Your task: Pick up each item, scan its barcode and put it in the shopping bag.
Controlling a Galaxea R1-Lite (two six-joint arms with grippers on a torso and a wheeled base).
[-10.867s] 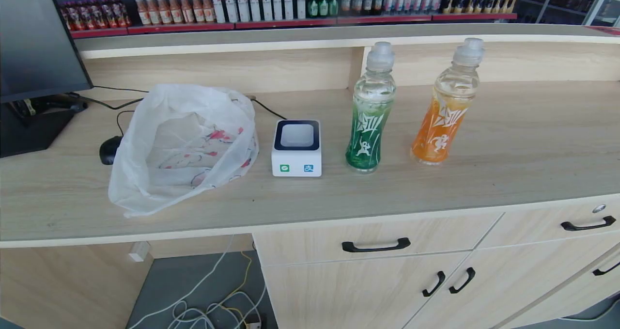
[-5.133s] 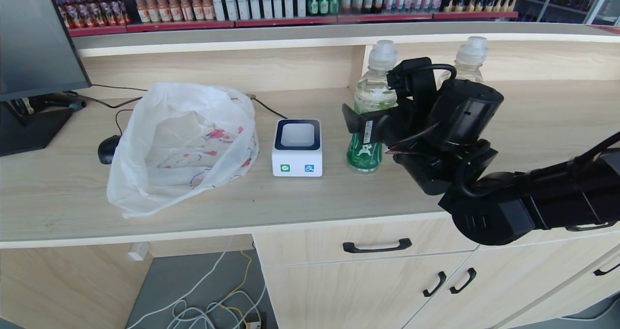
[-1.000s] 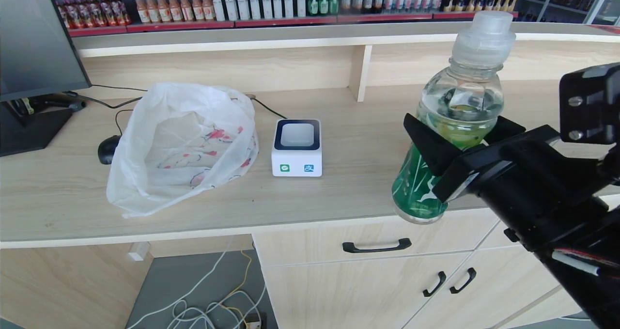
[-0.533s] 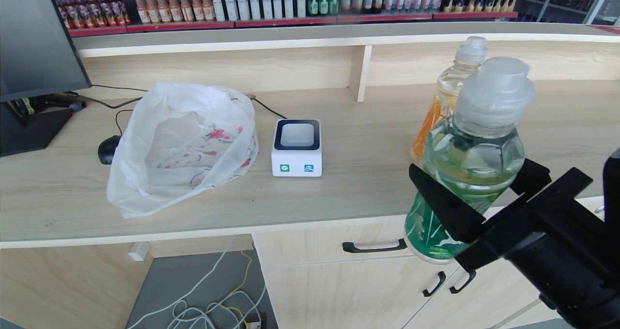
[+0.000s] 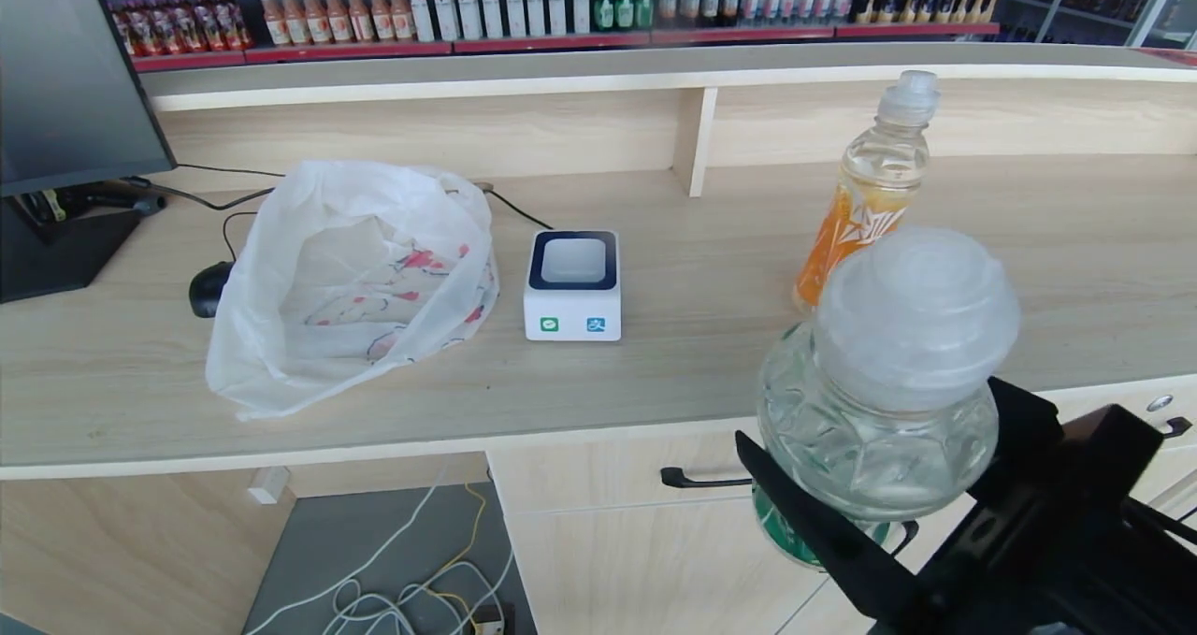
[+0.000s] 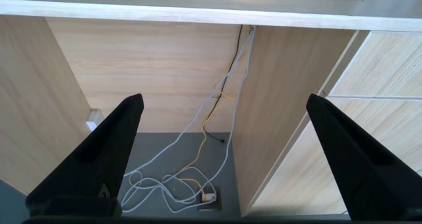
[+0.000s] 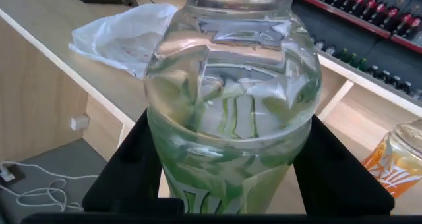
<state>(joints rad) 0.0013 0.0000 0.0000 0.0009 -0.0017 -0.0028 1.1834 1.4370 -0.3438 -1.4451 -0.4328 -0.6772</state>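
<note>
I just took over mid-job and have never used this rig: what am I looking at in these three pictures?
It is a two-armed robot. The wide picture comes from its head, looking down at the counter, where a bag, a scanner, a mouse and an orange bottle sit. The other two come from cameras on the wrists. The right gripper is shut on a green bottle, held up close to the head camera. The left gripper is open and empty, low, below the counter's edge.

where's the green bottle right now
Head view, lower right: the green bottle is held upright in the right gripper, nearer the camera than the orange bottle on the counter.
</note>
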